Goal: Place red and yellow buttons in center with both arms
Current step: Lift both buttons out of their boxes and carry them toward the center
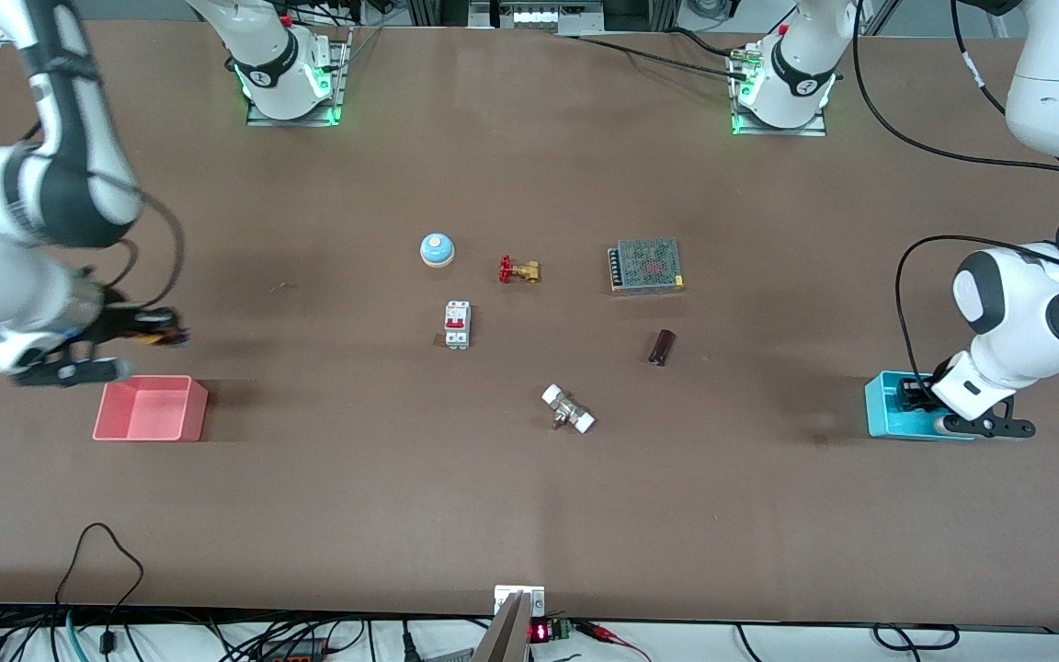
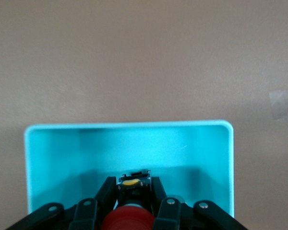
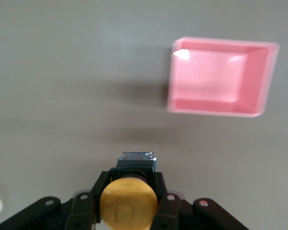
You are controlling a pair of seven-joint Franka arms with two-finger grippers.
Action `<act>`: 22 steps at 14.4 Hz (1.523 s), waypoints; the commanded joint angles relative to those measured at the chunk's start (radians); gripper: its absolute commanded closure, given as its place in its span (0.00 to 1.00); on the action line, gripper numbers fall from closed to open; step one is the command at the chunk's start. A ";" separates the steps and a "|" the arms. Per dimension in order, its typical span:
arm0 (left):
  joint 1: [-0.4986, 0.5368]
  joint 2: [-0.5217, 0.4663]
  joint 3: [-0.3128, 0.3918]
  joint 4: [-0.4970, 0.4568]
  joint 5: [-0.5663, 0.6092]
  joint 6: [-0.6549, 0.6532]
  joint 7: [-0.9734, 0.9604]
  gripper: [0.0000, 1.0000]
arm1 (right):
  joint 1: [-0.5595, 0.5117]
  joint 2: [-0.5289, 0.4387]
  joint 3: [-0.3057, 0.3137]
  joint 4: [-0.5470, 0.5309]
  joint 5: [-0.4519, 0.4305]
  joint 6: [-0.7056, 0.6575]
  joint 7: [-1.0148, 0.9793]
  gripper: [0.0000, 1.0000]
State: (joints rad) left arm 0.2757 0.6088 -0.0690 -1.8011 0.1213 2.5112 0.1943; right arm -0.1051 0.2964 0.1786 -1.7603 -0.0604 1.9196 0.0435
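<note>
The work stood at the pick-up step, with the two arms at different points of it. The right gripper [image 3: 129,201] was clenched on the yellow button [image 3: 129,202] and hung in the air above the bare table [image 1: 529,515], just beside the pink tray [image 1: 151,408] at the right arm's end; in the right wrist view the tray lay apart from the button, so this button was already out of it. The left gripper [image 2: 129,203] was down inside the cyan tray [image 2: 129,125] at the left arm's end, and its fingers [image 2: 104,194] were closed around the red button [image 2: 128,219], which seemed to sit low in the tray, not yet lifted. The center of the table was occupied by other parts: a blue bell [image 1: 437,249], a brass valve [image 1: 518,270], a circuit breaker [image 1: 457,325] and a white-capped fitting [image 1: 568,409]. In my judgement the next move called for the left arm to raise its button straight up over the tray wall, and then for both arms to carry their buttons inward and set them down on a free spot between these parts, without knocking any of them.
</note>
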 commanded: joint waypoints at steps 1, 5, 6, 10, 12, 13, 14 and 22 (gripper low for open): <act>0.005 -0.049 -0.008 0.028 0.021 -0.084 0.019 0.66 | 0.016 -0.028 0.085 -0.126 0.001 0.112 0.163 0.64; -0.009 -0.069 -0.034 0.191 0.023 -0.351 0.013 0.66 | 0.062 0.000 0.121 -0.303 -0.016 0.441 0.245 0.64; -0.016 -0.076 -0.046 0.228 0.021 -0.412 0.011 0.66 | 0.071 0.021 0.121 -0.312 -0.019 0.475 0.243 0.64; -0.023 -0.121 -0.148 0.237 0.018 -0.599 -0.100 0.67 | 0.090 0.087 0.119 -0.309 -0.064 0.524 0.251 0.64; -0.023 -0.127 -0.208 0.201 0.018 -0.603 -0.189 0.67 | 0.091 0.107 0.119 -0.308 -0.064 0.544 0.249 0.64; -0.023 -0.127 -0.242 0.181 0.020 -0.595 -0.241 0.67 | 0.093 0.116 0.119 -0.309 -0.065 0.549 0.249 0.64; -0.024 -0.126 -0.279 0.166 0.020 -0.594 -0.316 0.70 | 0.103 0.127 0.119 -0.309 -0.064 0.559 0.249 0.64; -0.181 -0.141 -0.318 -0.141 0.056 -0.214 -0.591 0.70 | 0.114 0.165 0.116 -0.304 -0.065 0.582 0.249 0.56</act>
State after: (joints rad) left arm 0.0822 0.4984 -0.3911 -1.8386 0.1323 2.1885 -0.3731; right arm 0.0040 0.4587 0.2970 -2.0698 -0.1070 2.4931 0.2759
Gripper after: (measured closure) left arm 0.639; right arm 0.586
